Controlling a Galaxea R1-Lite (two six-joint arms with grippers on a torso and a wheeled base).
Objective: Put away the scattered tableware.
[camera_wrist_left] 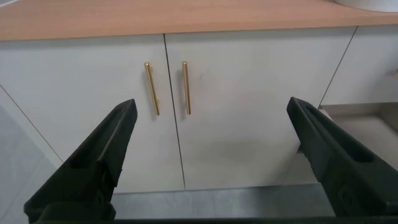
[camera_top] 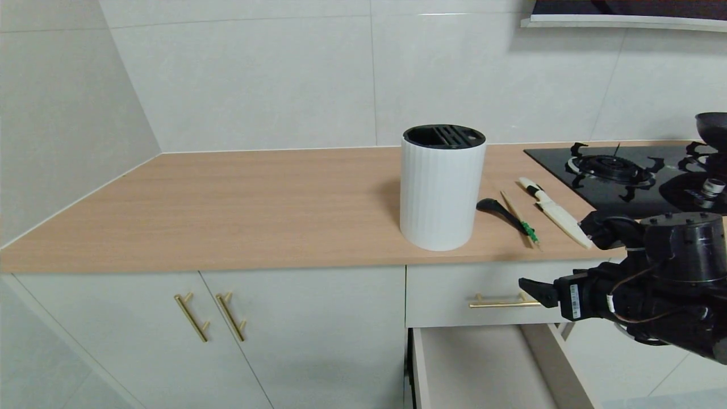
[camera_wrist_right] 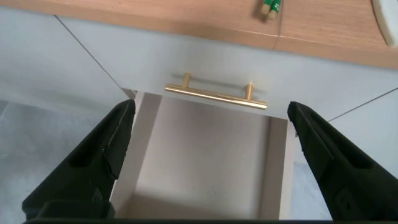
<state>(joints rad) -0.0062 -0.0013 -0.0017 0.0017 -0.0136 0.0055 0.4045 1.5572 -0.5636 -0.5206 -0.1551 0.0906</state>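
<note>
A white ribbed utensil holder [camera_top: 442, 187] with a black slotted top stands on the wooden counter [camera_top: 255, 204]. To its right lie a black spoon [camera_top: 500, 211], chopsticks [camera_top: 519, 218] with a green end [camera_wrist_right: 270, 7], and a cream knife [camera_top: 554, 211] whose tip [camera_wrist_right: 388, 25] nears the counter edge. My right gripper [camera_top: 562, 258] [camera_wrist_right: 209, 112] hangs open and empty in front of the counter edge, below the knife and over the open lower drawer [camera_top: 483, 363]. My left gripper [camera_wrist_left: 211, 109] is open and empty, facing the cabinet doors [camera_wrist_left: 174, 112].
A shut upper drawer with a gold handle [camera_top: 502, 303] [camera_wrist_right: 216, 96] sits above the open one. A black gas hob [camera_top: 619, 170] with a dark pot [camera_top: 713, 128] lies at the counter's right. Two gold door handles [camera_top: 210, 315] are on the left cabinet.
</note>
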